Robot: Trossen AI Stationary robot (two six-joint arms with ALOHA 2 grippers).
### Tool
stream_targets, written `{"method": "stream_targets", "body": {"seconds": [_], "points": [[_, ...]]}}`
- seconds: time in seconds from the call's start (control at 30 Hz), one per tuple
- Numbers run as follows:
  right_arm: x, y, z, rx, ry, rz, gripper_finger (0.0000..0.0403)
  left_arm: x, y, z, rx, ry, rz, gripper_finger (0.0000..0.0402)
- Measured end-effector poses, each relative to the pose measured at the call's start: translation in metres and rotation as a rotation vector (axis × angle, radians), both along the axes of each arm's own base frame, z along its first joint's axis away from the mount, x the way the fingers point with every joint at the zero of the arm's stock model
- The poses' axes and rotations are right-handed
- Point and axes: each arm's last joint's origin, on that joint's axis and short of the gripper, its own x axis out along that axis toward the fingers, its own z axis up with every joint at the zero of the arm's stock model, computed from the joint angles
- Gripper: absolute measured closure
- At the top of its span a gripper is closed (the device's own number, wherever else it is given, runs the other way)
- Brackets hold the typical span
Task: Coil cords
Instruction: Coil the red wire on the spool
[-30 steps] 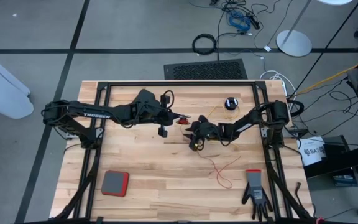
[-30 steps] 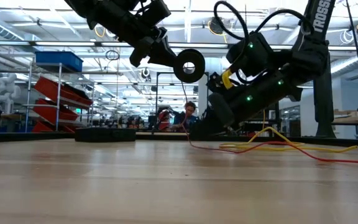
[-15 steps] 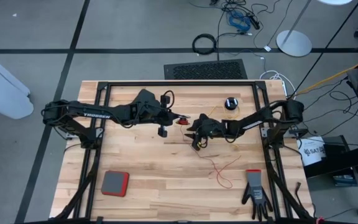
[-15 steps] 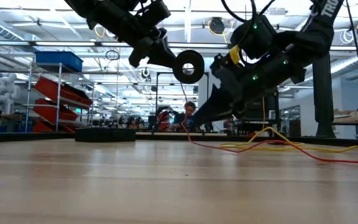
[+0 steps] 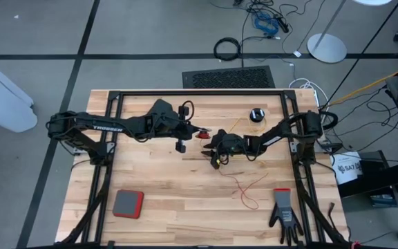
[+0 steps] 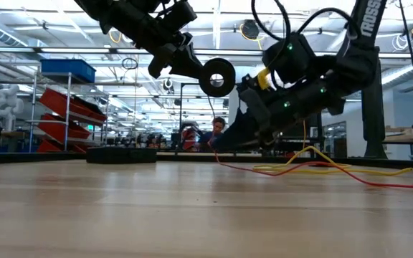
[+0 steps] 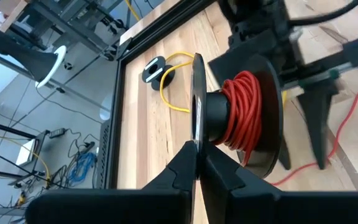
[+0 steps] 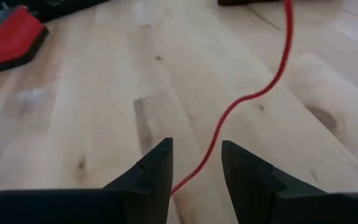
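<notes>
Your left gripper [image 7: 197, 163] is clamped on the rim of the reel [image 7: 235, 118], holding it off the table [image 5: 164, 180] near the middle so the red cord [image 7: 244, 115] can be wound onto its hub, where several turns already sit; the loose tail of that cord [image 5: 249, 187] trails across the boards toward the near edge. Your right gripper [image 8: 194, 165] hangs just beside the reel with its fingers parted and the cord running between them, not pinched; I judge that keeps it as a guide for the strand. The left arm reaches flat across from its side; the right arm bends in low, angled down. The yellow cord [image 6: 335, 168] and its reel [image 5: 256, 115] lie toward the far right, untouched.
</notes>
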Motion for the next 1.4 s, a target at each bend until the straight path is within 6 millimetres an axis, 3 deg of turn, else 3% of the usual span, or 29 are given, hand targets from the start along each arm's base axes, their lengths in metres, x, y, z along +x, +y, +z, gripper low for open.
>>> {"method": "stream_targets", "body": {"seconds": [0.6,0.73,0.9,1.0,1.2,1.4], "points": [[0.004,-0.014,-0.016,0.001,0.008,-0.047,0.0287,0.000,-0.003,0.000,-0.001,0.002,-0.010,0.0396],[0.003,-0.015,-0.017,-0.007,0.026,-0.046,0.0318,0.000,-0.004,-0.001,-0.002,0.010,-0.012,0.0396],[0.003,-0.015,-0.018,-0.023,0.038,-0.036,0.0387,0.000,-0.004,-0.001,0.000,0.013,-0.009,0.0396],[0.001,-0.015,-0.018,-0.022,0.058,-0.038,0.0397,0.000,-0.004,-0.002,0.003,0.019,0.001,0.0396],[-0.004,-0.019,-0.004,-0.039,0.106,-0.073,0.0401,-0.003,-0.003,-0.005,0.017,0.063,0.035,0.0397],[-0.014,-0.020,0.032,-0.089,0.098,-0.105,0.0402,-0.006,-0.001,-0.010,0.032,0.126,0.076,0.0397]]}}
